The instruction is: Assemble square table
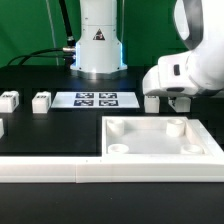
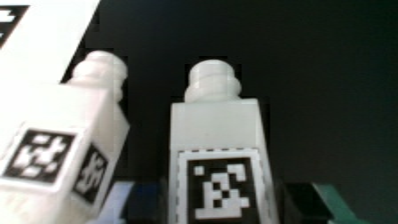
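The white square tabletop [image 1: 160, 139], with a raised rim and round corner pockets, lies flat at the front of the exterior view's right. My gripper [image 1: 176, 99] hangs low just behind its back edge, among white leg blocks lying flat; one leg [image 1: 152, 101] shows beside it. In the wrist view my gripper [image 2: 228, 203] straddles a tagged leg [image 2: 217, 130] with a knob on its end. The jaws are closed on the leg. A second tagged leg [image 2: 71, 125] lies right beside it.
Two more leg blocks [image 1: 41, 101] [image 1: 10, 100] lie at the exterior view's left, with a further white piece [image 1: 2, 127] at the left edge. The marker board [image 1: 95, 99] lies in front of the robot base [image 1: 98, 45]. A long white border rail [image 1: 100, 171] runs along the front.
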Controlling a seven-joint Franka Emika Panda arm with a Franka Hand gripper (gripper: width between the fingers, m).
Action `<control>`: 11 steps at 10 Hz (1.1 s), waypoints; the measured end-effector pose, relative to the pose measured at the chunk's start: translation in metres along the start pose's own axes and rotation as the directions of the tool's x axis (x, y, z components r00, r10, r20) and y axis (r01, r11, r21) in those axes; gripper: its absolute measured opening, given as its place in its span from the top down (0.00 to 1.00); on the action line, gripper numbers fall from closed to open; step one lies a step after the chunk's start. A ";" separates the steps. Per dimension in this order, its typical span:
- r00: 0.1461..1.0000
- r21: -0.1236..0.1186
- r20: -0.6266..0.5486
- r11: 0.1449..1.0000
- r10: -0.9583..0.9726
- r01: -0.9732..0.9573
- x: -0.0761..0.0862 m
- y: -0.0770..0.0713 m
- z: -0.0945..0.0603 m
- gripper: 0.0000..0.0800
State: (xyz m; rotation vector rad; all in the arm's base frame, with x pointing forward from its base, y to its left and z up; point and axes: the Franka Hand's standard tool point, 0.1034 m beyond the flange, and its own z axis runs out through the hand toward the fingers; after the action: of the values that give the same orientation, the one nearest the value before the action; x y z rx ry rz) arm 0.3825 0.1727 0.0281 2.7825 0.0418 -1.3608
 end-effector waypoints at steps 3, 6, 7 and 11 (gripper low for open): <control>1.000 0.026 -0.021 1.000 0.002 -0.002 -0.014 0.007 -0.047 0.64; 0.995 0.046 -0.099 0.999 0.010 -0.005 -0.013 0.011 -0.065 0.64; 0.988 0.053 -0.155 0.999 0.012 -0.004 -0.010 0.009 -0.067 0.64; 0.926 0.084 -0.378 0.996 0.016 0.018 -0.007 0.012 -0.098 0.64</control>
State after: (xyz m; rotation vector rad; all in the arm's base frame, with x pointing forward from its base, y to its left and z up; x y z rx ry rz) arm 0.4565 0.1660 0.0941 3.0741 -0.0031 -0.8206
